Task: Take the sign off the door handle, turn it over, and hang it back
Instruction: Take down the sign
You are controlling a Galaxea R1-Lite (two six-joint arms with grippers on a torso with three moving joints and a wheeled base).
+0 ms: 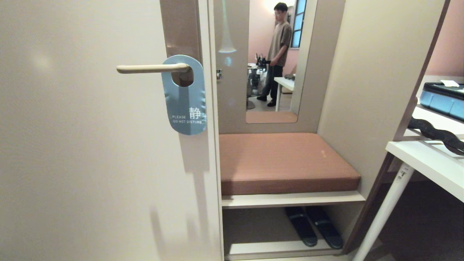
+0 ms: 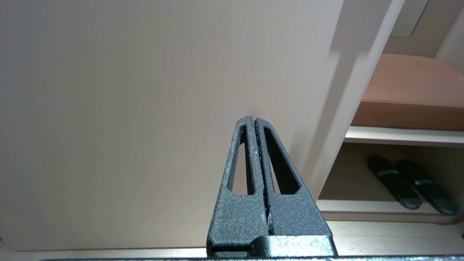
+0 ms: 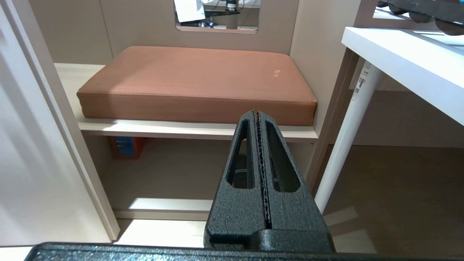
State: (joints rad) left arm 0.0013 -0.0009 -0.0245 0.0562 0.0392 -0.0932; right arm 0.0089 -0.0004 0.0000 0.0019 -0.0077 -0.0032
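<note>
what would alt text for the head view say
A blue "please do not disturb" sign hangs by its hole on a cream door handle, blue side out, against a pale door. Right of the door, a brown cushioned bench sits over black slippers, with a person reflected in a mirror on the wall behind it.

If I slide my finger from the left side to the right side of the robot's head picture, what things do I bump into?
door → door handle → blue sign → brown cushion → white table.
</note>
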